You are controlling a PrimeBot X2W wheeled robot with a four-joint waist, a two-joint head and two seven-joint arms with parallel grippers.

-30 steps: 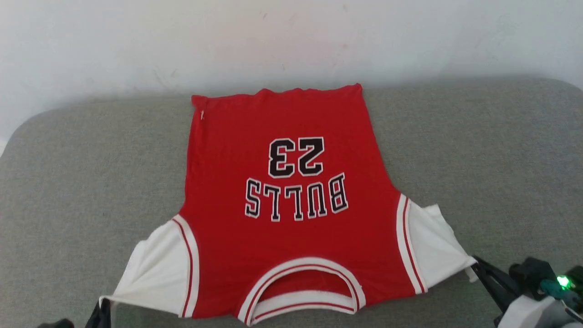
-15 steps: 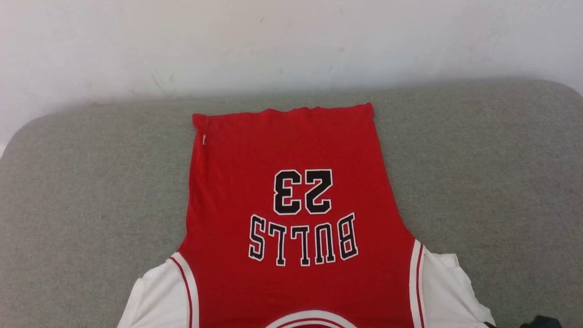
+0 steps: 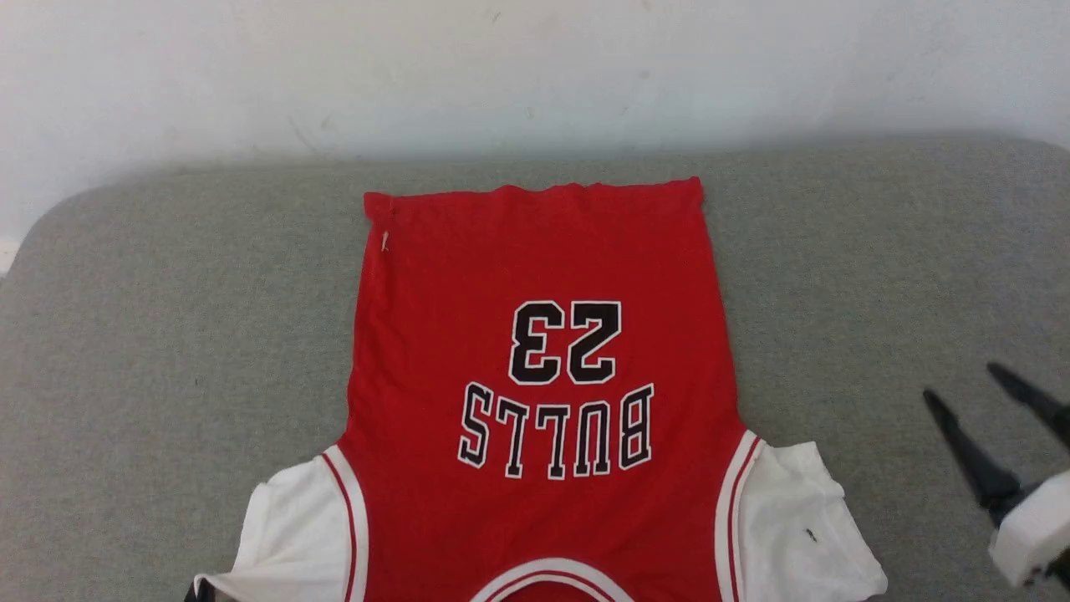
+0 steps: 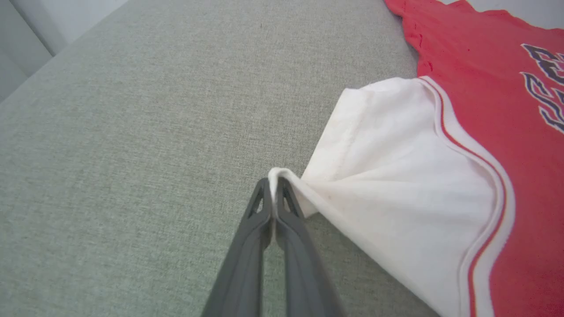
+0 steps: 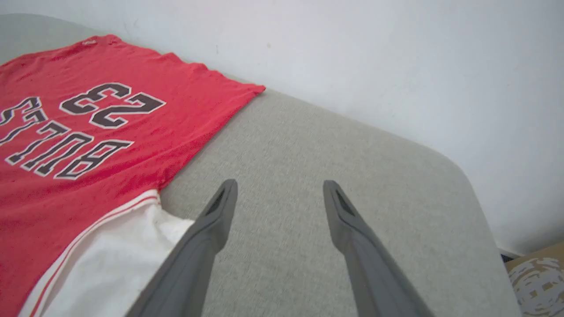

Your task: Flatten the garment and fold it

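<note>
Red garment (image 3: 543,276) lies flat, left tool (image 4: 274,186) pinching its sleeve (image 4: 396,167), right tool (image 5: 280,183) spread

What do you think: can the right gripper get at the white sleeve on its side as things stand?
Probably yes: the right gripper is open and empty, beside the white sleeve, with only bare grey cushion between them.

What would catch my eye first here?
The red garment with upside-down black lettering lies spread in the middle of the grey padded surface. At its near left corner, the left gripper pinches the tip of a white sleeve; the right gripper hangs open over bare surface beside the other sleeve.
</note>
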